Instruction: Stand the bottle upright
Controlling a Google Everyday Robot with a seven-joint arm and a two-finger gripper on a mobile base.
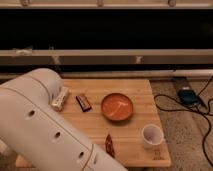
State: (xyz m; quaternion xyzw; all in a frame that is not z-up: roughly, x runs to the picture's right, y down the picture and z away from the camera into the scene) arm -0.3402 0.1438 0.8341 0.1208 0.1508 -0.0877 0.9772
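The bottle (60,99), small and white with a faint label, lies on its side at the left of the wooden table (135,90). My arm (45,125) partly covers it. The arm is a big white link that fills the lower left of the camera view, running from the upper left down to the bottom middle. The gripper is out of view, and where it stands relative to the bottle does not show.
On the table are a dark snack bar (83,102), an orange bowl (118,107), a red packet (108,143) and a round white cup (151,134). Cables and a blue device (187,95) lie on the floor at the right. A dark rail wall (125,52) runs behind.
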